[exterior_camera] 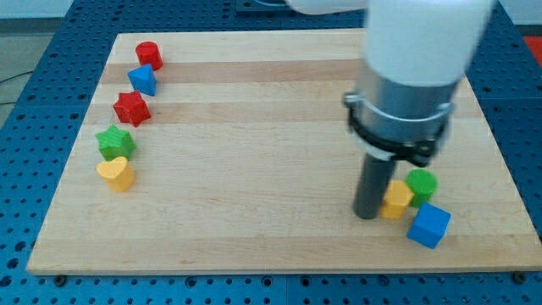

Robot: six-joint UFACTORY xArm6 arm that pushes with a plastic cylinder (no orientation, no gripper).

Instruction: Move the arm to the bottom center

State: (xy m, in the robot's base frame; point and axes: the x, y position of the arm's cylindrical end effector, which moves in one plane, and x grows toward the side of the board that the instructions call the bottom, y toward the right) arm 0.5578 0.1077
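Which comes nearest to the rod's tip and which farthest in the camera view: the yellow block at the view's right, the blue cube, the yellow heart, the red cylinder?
From my tip:
1. Yellow block, right beside it, on the view's right.
2. Blue cube, lower right.
3. Yellow heart, far left.
4. Red cylinder, top left corner, farthest.

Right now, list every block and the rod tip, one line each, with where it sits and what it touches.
my tip: down on the board at the view's lower right, against the yellow block's left side.
yellow block: touching the green cylinder.
green cylinder: upright.
blue cube: flat, just below them.
red cylinder: upright, view's upper left.
blue block: below it.
red star: flat.
green star: flat.
yellow heart: touching the green star.
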